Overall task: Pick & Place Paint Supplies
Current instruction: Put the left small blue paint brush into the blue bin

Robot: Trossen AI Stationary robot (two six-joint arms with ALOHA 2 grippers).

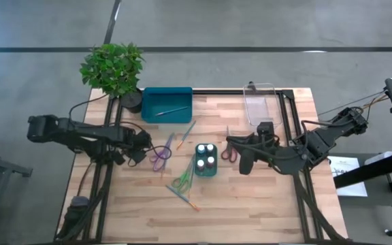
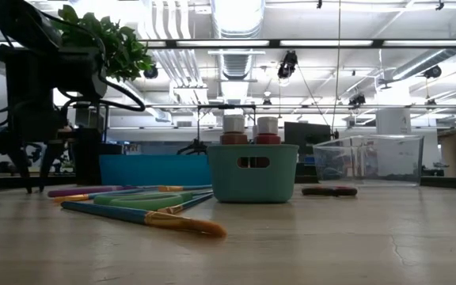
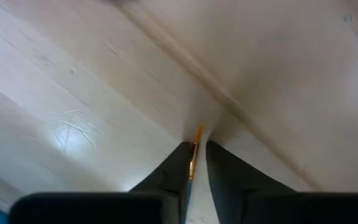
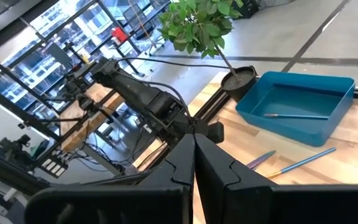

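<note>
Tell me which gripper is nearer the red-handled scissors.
Right. The right gripper hovers right beside the red-handled scissors; the left gripper is across the table, past the small teal pot holder.

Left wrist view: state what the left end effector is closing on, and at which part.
A thin brush sits between the fingers of the left end effector, which are closing on it near its orange end, which pokes out past the fingertips.
</note>
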